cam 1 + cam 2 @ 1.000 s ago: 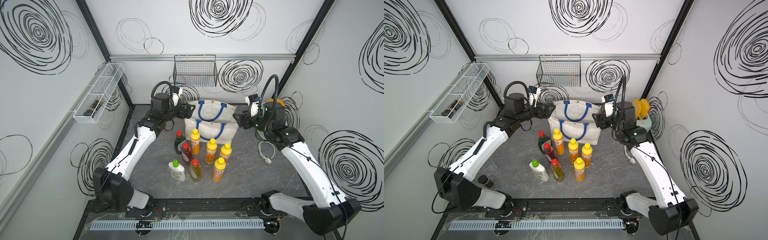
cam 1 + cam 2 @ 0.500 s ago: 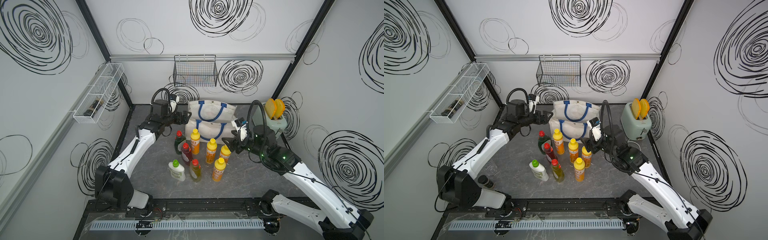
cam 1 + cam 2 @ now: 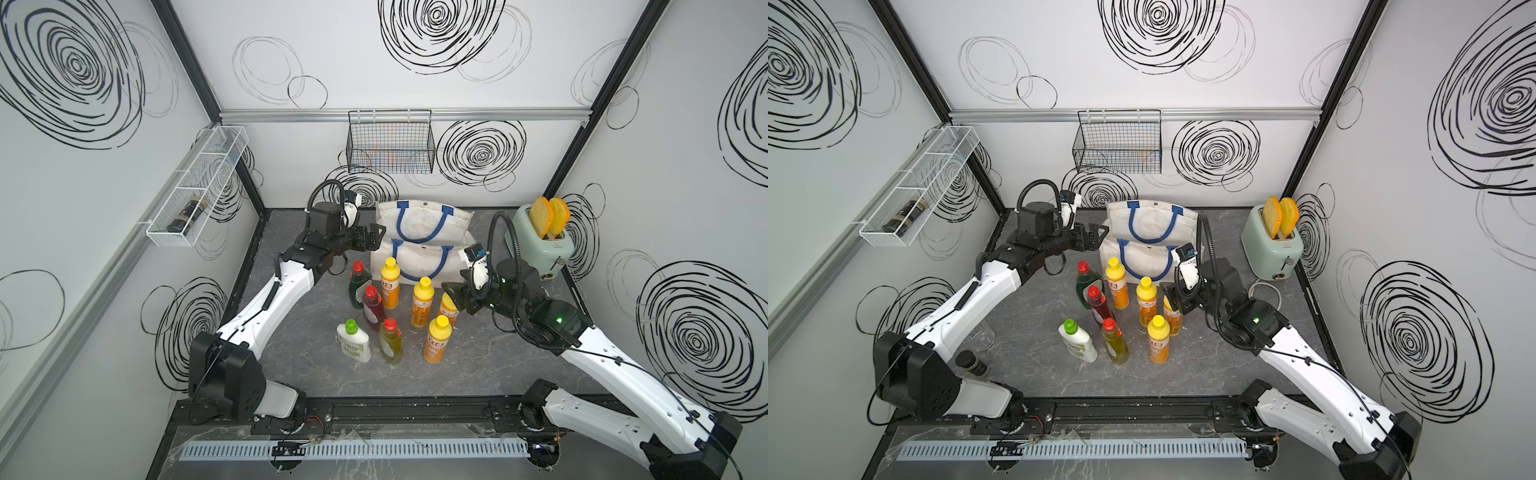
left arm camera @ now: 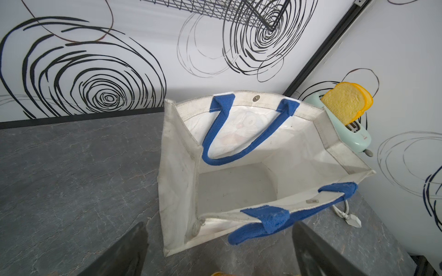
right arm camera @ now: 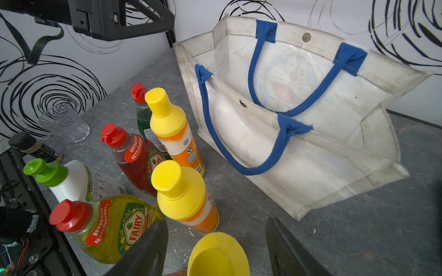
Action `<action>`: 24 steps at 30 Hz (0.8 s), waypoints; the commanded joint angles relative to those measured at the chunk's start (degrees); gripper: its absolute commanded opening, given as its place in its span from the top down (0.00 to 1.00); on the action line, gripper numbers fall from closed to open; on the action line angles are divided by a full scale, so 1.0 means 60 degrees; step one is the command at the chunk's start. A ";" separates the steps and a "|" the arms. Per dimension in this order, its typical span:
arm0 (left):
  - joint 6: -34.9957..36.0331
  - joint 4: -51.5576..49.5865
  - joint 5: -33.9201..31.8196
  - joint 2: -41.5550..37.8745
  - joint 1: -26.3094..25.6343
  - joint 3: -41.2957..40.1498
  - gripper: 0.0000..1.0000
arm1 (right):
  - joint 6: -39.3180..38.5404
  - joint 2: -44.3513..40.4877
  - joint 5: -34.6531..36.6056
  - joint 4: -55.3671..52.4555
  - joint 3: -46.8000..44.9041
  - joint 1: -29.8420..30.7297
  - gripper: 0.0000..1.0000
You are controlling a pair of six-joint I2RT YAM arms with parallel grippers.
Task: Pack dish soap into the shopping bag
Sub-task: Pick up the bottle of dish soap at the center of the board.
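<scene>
Right gripper, jaws spread, straddles the yellow cap of the rightmost orange bottle, near side of the empty bag; closing squarely below the cap should spare neighbouring bottles.

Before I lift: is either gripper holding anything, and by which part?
Nothing is held. The right gripper stands open around the yellow cap of an orange bottle, gaps on both sides; the left gripper hangs open by the shopping bag.
</scene>
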 commanded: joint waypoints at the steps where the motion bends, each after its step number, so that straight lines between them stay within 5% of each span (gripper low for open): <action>1: -0.0180 0.0658 0.0089 -0.0355 0.0037 -0.0148 0.04 | 0.0226 -0.0244 -0.0019 0.0186 -0.0090 0.0200 0.30; 24: -0.0143 0.0383 0.0386 0.0011 0.0032 0.0035 0.04 | 0.0942 -0.0857 0.0466 0.0101 -0.1193 0.0327 0.44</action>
